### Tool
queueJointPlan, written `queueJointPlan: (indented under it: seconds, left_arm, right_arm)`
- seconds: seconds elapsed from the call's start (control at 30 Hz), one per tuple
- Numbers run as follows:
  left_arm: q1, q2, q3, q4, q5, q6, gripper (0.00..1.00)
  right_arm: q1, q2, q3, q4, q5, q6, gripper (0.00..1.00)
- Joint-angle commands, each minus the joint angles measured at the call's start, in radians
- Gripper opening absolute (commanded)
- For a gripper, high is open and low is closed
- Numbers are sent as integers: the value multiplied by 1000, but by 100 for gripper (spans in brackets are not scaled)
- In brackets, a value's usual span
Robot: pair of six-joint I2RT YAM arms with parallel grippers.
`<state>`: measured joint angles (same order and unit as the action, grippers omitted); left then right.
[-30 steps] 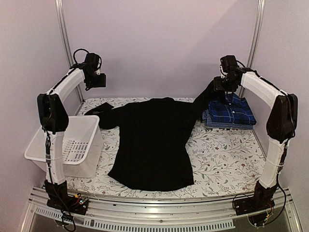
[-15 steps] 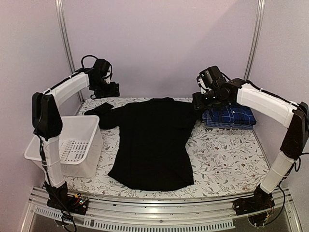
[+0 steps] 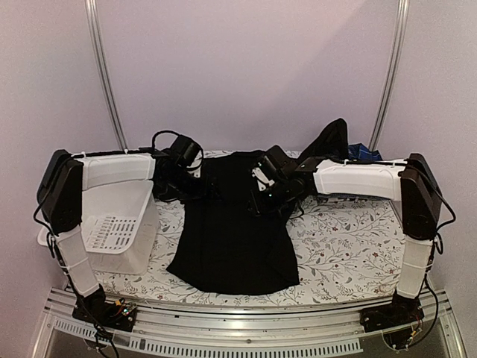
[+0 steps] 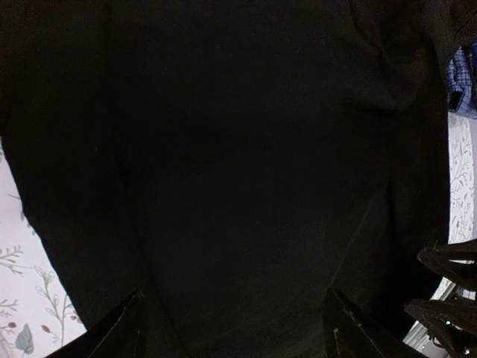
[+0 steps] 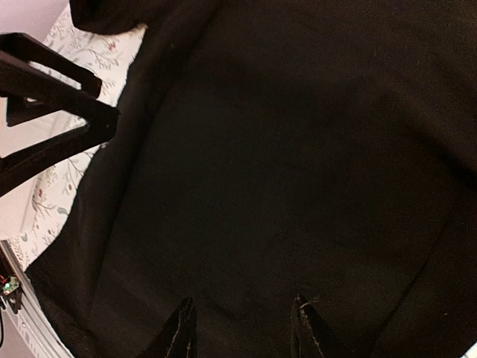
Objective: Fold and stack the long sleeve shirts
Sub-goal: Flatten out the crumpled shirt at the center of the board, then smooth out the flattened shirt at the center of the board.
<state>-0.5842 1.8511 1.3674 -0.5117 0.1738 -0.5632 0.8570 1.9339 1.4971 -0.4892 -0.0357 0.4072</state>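
Observation:
The black long sleeve shirt (image 3: 235,246) lies spread out flat in the middle of the table. One sleeve (image 3: 332,142) stands up behind my right forearm. The blue plaid shirt (image 3: 363,154) is mostly hidden behind that arm; a corner shows in the left wrist view (image 4: 462,82). My left gripper (image 3: 200,188) hovers low over the shirt's upper left, open and empty (image 4: 235,332). My right gripper (image 3: 259,197) hovers over the upper middle, partly open and empty (image 5: 242,328). Black cloth fills both wrist views.
A white slotted basket (image 3: 119,224) stands at the left edge beside my left arm. The floral tablecloth (image 3: 350,239) shows to the right of the shirt. The two grippers are close together; the left fingers (image 5: 52,89) show in the right wrist view.
Both arms have swung down and inward from the back corners to just over the black shirt. The sleeve that hung from the right gripper now stands up behind the right forearm.

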Motion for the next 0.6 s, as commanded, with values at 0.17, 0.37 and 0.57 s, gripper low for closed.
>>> queueJointPlan:
  seconds: [0.17, 0.37, 0.57]
  left_arm:
    - [-62, -49, -207, 141, 44, -79, 79]
    - [-81, -79, -317, 145, 26, -76, 79]
    - [-82, -101, -380, 134, -3, -70, 79]
  right_arm:
    - [-4, -3, -181, 6, 25, 36, 42]
    - [-24, -109, -400, 4, 73, 81, 42]
    - [-46, -256, -571, -1, 80, 139, 43]
